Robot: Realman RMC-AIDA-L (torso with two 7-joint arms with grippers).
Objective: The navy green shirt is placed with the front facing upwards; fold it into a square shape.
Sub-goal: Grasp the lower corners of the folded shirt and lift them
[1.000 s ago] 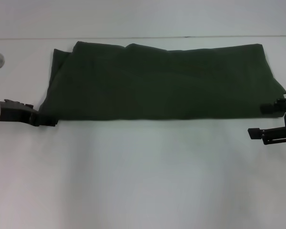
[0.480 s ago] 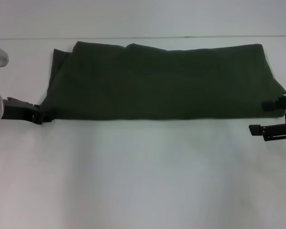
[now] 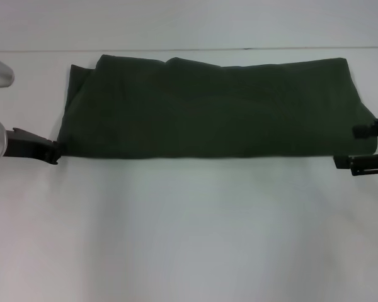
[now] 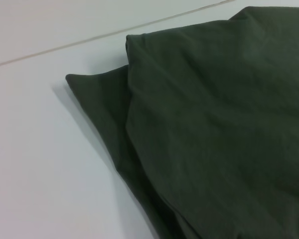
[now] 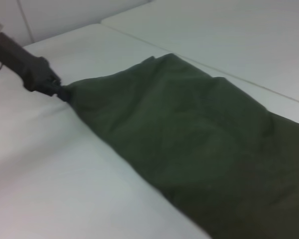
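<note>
Lying folded, one navy green shirt [image 3: 208,107]; left hand [image 3: 55,153], right hand [image 3: 365,148] beside its ends

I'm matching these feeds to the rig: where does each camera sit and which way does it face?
Head: above, facing forward and down on the shirt; left gripper and right gripper at its ends.
Left wrist: close over the shirt's layered corner; no robot parts.
Right wrist: along the shirt toward the left gripper.
Shared: shirt in all; left gripper in head and right wrist.
</note>
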